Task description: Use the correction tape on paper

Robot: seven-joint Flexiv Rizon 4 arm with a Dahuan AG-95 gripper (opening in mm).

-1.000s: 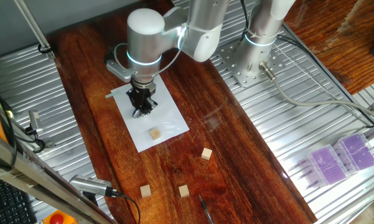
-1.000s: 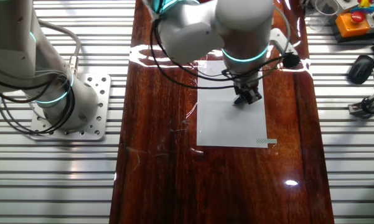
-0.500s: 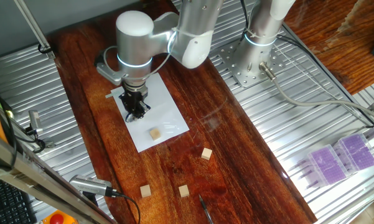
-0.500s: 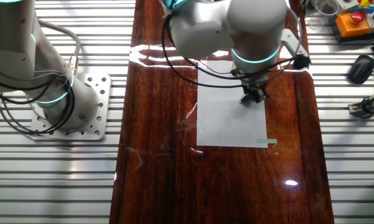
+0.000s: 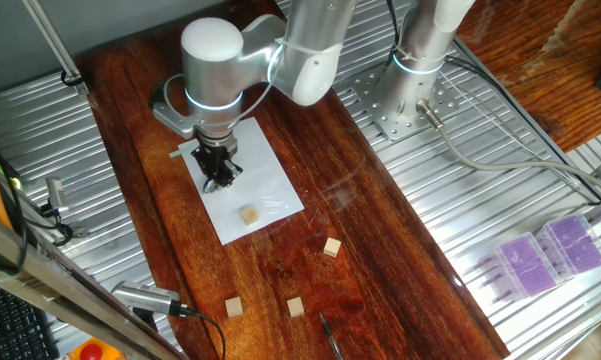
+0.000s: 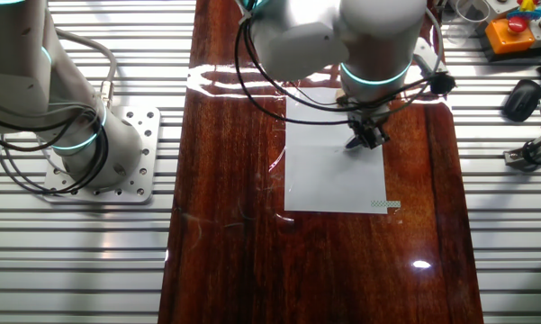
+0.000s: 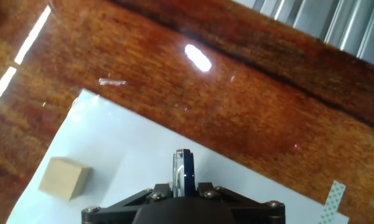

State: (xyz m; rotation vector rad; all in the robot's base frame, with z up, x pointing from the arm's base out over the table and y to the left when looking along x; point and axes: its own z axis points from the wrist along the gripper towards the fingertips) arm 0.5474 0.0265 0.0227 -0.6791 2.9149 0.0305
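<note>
The paper [image 5: 270, 170] lies flat on the dark wooden table [image 5: 380, 260]; it also shows in the other fixed view as the paper [image 6: 324, 180]. My gripper [image 5: 218, 181] points straight down onto the paper near one long edge. It is shut on the correction tape [image 7: 183, 163], which in the hand view stands edge-on between the jaws, a thin dark and pale blade with its tip on the paper [image 7: 130, 162]. From the other side the gripper [image 6: 364, 139] hides most of the dispenser.
A tan wooden cube [image 5: 248, 215] sits on the paper close to the gripper, seen as the cube [image 7: 64, 178] in the hand view. Three more cubes [image 5: 331, 247] lie on the wood nearer the front. A patterned sticker strip [image 6: 384, 204] marks one paper corner.
The gripper has slid with the correction tape across the paper, leftward in the one fixed view and rightward in the other; most of the shift came before the last half second.
</note>
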